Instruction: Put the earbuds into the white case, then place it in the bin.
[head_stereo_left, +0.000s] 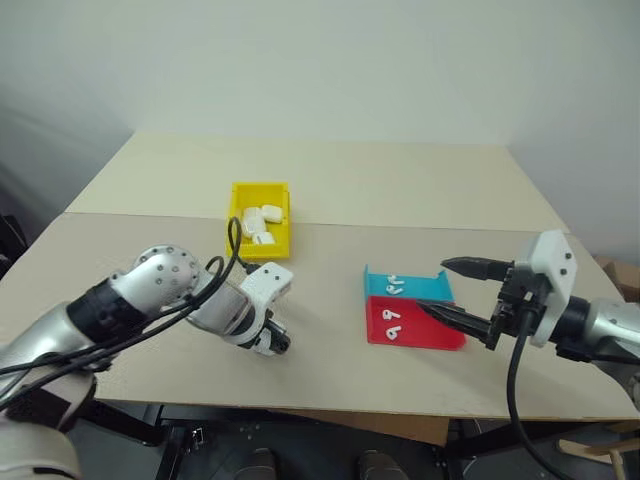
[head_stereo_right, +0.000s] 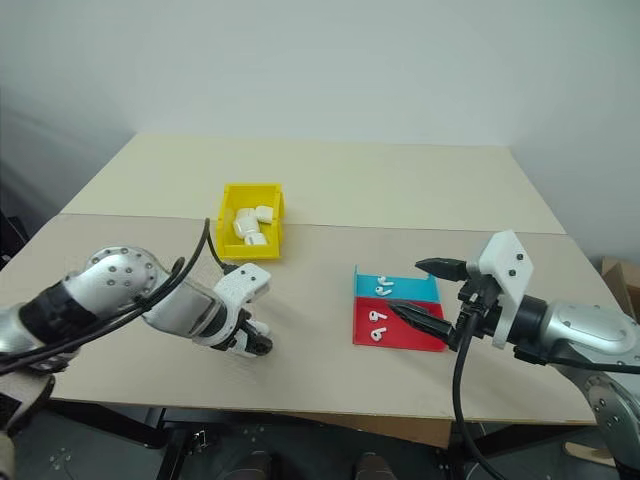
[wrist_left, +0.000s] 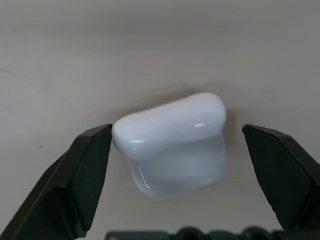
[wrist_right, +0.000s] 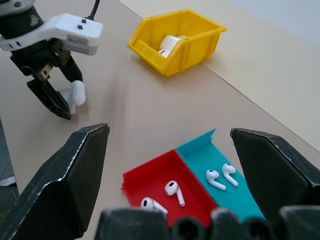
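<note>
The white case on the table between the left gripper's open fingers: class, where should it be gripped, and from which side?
Grip the white case across its two rounded ends, coming down from above. It lies alone on the bare table, and the left gripper is open, one finger already at each end. The glossy, curved shell may slip, so the fingers should probably close around its middle, not its edges.

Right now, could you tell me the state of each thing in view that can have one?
white case: lid shut, lying on the table between the left gripper's fingers.
left gripper: open, straddling the case.
right gripper: open, empty, over the trays.
bin: holds several white cases.
red tray: two earbuds.
blue tray: two earbuds.
</note>
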